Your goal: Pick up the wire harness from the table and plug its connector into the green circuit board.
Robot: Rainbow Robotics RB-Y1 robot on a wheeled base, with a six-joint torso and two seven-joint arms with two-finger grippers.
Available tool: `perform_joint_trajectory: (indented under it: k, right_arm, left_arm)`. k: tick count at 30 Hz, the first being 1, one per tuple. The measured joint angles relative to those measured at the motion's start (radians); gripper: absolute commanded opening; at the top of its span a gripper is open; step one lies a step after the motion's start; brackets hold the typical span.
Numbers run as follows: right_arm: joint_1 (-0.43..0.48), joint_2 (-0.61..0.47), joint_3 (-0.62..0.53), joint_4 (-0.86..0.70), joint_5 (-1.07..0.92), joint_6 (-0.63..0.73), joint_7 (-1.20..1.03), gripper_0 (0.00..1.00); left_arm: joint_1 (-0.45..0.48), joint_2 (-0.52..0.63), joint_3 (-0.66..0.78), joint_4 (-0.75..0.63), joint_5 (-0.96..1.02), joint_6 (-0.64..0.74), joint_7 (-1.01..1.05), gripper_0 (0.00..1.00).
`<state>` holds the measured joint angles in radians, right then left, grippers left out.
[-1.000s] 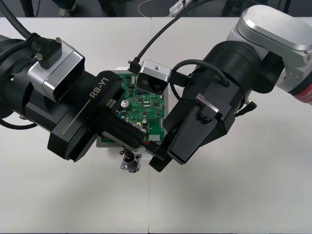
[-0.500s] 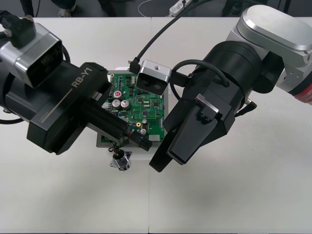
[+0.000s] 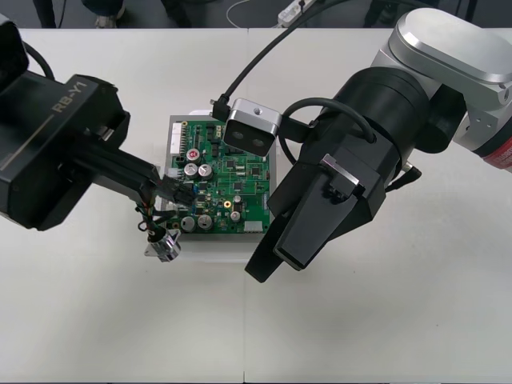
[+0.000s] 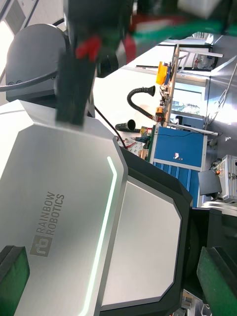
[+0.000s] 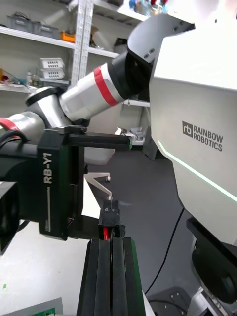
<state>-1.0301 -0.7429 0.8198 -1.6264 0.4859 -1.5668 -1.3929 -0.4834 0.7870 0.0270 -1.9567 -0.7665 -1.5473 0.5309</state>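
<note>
The left gripper pinches the harness plug at the left edge of the green circuit board, socket by the board's near left corner; I'd line it up squarely before pressing, the right gripper standing wide open nearby.

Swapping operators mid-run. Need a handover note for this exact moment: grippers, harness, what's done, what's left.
Left gripper: shut on the wire harness just behind its plug, at the left edge of the green circuit board.
Right gripper: open, holding nothing, at the board's near right corner.
Harness: wires hang down from the left gripper. The socket is by the board's near left corner; can't tell if it touches the table.
Done: pickup.
Left: the plug is not shown seated, so align it, press it into the board and release.
</note>
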Motion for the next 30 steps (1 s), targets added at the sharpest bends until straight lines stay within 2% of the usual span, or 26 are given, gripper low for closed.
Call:
perform_joint_trajectory:
  k: [13,23,30]
  right_arm:
    - [0.0,-0.026,0.0,0.0,0.0,0.0,0.004,1.0]
    - [0.0,-0.097,0.0,0.0,0.0,0.0,0.02,1.0]
    - [0.0,-0.15,0.0,0.006,0.0,0.0,0.107,1.0]
  left_arm:
    - [0.018,0.034,0.043,0.129,0.035,0.0,0.0,0.0]
    - [0.018,0.049,0.061,0.234,0.053,0.0,-0.001,0.0]
    - [0.018,0.076,0.063,0.319,0.074,0.0,-0.003,0.0]
